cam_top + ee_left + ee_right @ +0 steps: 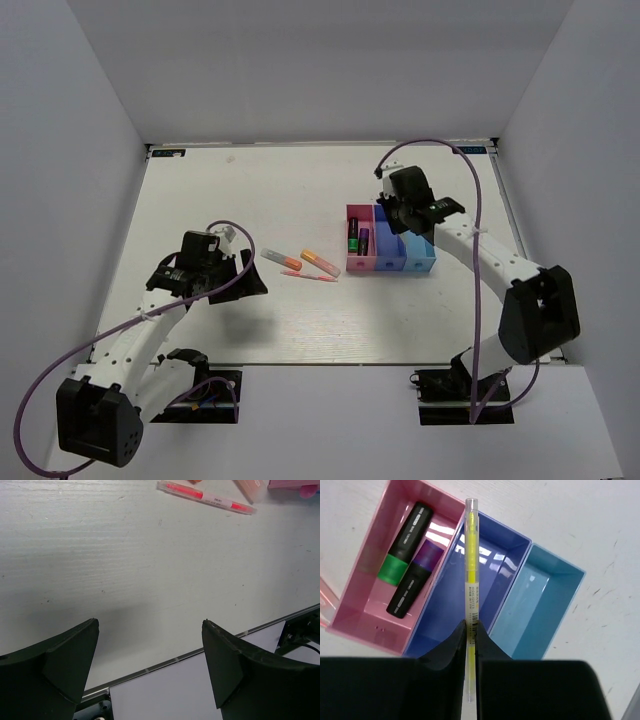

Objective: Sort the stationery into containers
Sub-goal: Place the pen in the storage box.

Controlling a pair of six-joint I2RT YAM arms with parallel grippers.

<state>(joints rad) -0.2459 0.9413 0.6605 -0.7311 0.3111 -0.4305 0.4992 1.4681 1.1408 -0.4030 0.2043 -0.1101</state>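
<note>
My right gripper (471, 625) is shut on the thin pale-yellow pen (471, 560) and holds it over the blue-purple bin (450, 615), pointing along it. The pink bin (365, 587) holds a black-green marker (405, 542) and a purple marker (415, 585). The cyan bin (540, 605) is empty. In the top view the three bins (391, 262) sit right of centre under my right gripper (405, 215). Two short orange/pink highlighters (281, 260) (320, 262) and a thin pink pen (310, 275) lie on the table left of the bins. My left gripper (245, 270) is open and empty, left of them.
The thin pink pen (205, 496) lies at the top of the left wrist view, with the table's front edge (200, 652) close below my open fingers. White walls surround the table (250, 200).
</note>
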